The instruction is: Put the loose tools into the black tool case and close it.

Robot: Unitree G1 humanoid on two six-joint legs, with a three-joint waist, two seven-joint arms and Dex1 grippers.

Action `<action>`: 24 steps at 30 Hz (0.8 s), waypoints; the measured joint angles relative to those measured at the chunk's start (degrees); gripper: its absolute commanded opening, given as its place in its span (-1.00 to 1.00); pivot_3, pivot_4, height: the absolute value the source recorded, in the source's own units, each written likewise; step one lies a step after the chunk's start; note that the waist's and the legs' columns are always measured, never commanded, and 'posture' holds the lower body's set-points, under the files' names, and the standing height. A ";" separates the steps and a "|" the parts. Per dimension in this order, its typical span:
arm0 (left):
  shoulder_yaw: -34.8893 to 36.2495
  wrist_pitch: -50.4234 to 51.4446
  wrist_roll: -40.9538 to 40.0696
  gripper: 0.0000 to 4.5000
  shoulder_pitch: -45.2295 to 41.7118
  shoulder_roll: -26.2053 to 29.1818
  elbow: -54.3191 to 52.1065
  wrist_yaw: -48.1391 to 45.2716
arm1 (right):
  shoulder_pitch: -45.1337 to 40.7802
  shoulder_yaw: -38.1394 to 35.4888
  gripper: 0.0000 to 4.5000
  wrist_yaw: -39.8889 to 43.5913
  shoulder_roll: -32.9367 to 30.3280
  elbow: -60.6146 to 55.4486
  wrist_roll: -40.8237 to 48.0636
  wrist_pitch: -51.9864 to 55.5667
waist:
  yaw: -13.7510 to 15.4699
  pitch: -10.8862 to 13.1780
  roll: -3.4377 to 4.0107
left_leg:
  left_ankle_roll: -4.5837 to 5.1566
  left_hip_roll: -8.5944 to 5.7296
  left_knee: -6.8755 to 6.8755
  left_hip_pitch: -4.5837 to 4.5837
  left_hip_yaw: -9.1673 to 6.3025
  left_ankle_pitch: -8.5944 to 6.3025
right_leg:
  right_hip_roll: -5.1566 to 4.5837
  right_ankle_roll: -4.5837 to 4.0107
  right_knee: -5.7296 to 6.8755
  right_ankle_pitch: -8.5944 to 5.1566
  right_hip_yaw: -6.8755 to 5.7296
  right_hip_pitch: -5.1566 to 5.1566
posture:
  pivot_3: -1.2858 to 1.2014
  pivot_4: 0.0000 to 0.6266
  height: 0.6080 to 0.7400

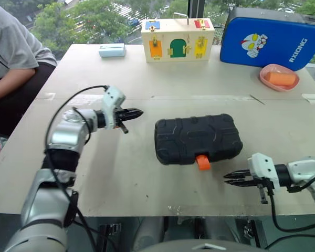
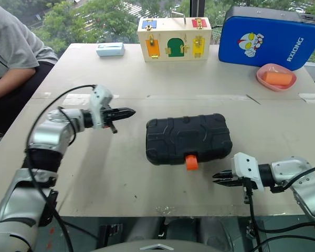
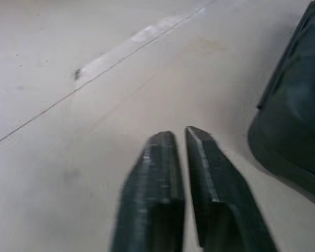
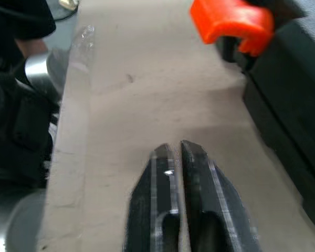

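The black tool case [image 1: 198, 138] lies closed in the middle of the table, its orange latch [image 1: 202, 162] sticking out of the near edge. No loose tools are in view. My left gripper [image 1: 136, 113] hovers left of the case, pointing toward it, shut and empty; the left wrist view has its fingers [image 3: 157, 184] pressed together over bare table, with the case [image 3: 296, 115] beside them. My right gripper [image 1: 228, 178] is near the table's front edge, right of the latch, shut and empty. The right wrist view catches the latch [image 4: 232, 23] ahead of it.
At the back stand a wooden lock box [image 1: 177, 39], a blue cartoon-printed case [image 1: 270, 38], a pink dish with an orange block [image 1: 279, 77] and a pale blue box [image 1: 112, 50]. A person in a grey shirt [image 1: 10, 47] sits at the table's left side.
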 measured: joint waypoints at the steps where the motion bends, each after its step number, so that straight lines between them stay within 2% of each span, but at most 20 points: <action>1: -0.95 -1.83 1.40 -0.97 -1.47 -1.10 2.68 -0.51 | -0.83 0.68 -1.00 -0.53 0.78 0.96 -1.09 -0.31 | -0.09 0.01 -0.02 | -0.01 0.00 0.05 -0.02 0.00 0.00 | 0.00 0.01 0.01 0.00 -0.01 0.00 | 0.03 -0.52 0.93; 5: -4.14 -9.25 5.97 -0.97 -6.29 -6.33 11.73 -4.77 | -4.98 1.85 -1.00 -4.07 4.82 4.80 -5.61 -1.27 | -0.54 0.03 -0.04 | -0.02 0.00 0.16 -0.09 -0.02 0.01 | 0.01 0.02 0.05 -0.01 -0.02 -0.03 | 0.03 -0.52 0.93; 7: -5.94 -11.83 7.40 -0.97 -6.62 -8.14 12.72 -8.43 | -6.85 2.05 -1.00 -5.65 6.03 6.26 -7.75 -1.46 | -0.90 0.03 -0.04 | -0.02 0.00 0.16 -0.09 -0.04 0.01 | 0.01 0.02 0.06 -0.01 -0.04 -0.04 | 0.03 -0.52 0.93; 9: -6.39 -12.54 8.23 -0.97 -5.90 -7.43 11.33 -10.89 | -7.57 2.98 -1.00 -6.45 6.83 7.65 -9.65 -1.66 | -1.23 0.03 -0.05 | -0.02 0.01 0.14 -0.11 -0.08 0.01 | 0.03 0.02 0.06 -0.01 -0.03 -0.07 | 0.03 -0.52 0.93; 11: -6.56 -11.29 8.18 -0.97 -3.32 -6.09 6.82 -12.68 | -8.48 3.00 -1.00 -6.86 7.70 8.98 -10.05 -2.00 | -1.77 0.03 -0.05 | -0.02 0.02 0.13 -0.09 -0.07 0.01 | 0.01 0.03 0.08 -0.01 0.13 -0.10 | 0.03 -0.52 0.93; 13: -6.71 -7.75 7.90 -0.97 1.53 -3.50 -2.48 -15.98 | -10.98 2.10 -1.00 -8.96 8.46 12.34 -10.95 -1.39 | -2.39 0.04 -0.06 | -0.02 -0.03 0.14 0.00 -0.02 0.01 | -0.16 0.04 0.09 0.00 0.24 -0.02 | 0.03 -0.52 0.93; 18: -9.99 1.73 3.11 -0.97 12.86 -4.90 -21.74 -19.60 | -15.97 -2.41 -1.00 -15.15 9.91 19.34 -12.76 0.80 | -1.20 0.07 -0.03 | -0.01 -0.04 0.23 -0.17 -0.13 0.00 | -0.25 0.10 0.09 0.03 0.23 -0.16 | 0.03 -0.52 0.93; 21: -9.11 5.41 1.22 -0.97 14.41 -4.96 -27.06 -17.57 | -16.22 -3.99 -1.00 -15.55 9.95 19.85 -12.10 1.01 | -1.04 0.05 0.00 | -0.03 0.01 0.49 -0.98 -0.33 0.02 | -0.14 0.08 0.38 0.04 0.22 -0.94 | 0.03 -0.52 0.93; 24: -6.11 8.07 -0.43 -0.97 14.35 -4.12 -29.72 -15.19 | -15.71 -5.95 -1.00 -14.55 9.44 19.07 -10.09 1.63 | -1.14 0.06 0.02 | -0.02 -0.02 0.56 -0.94 -0.19 0.01 | -0.16 0.08 0.47 0.04 0.13 -0.89 | 0.03 -0.52 0.93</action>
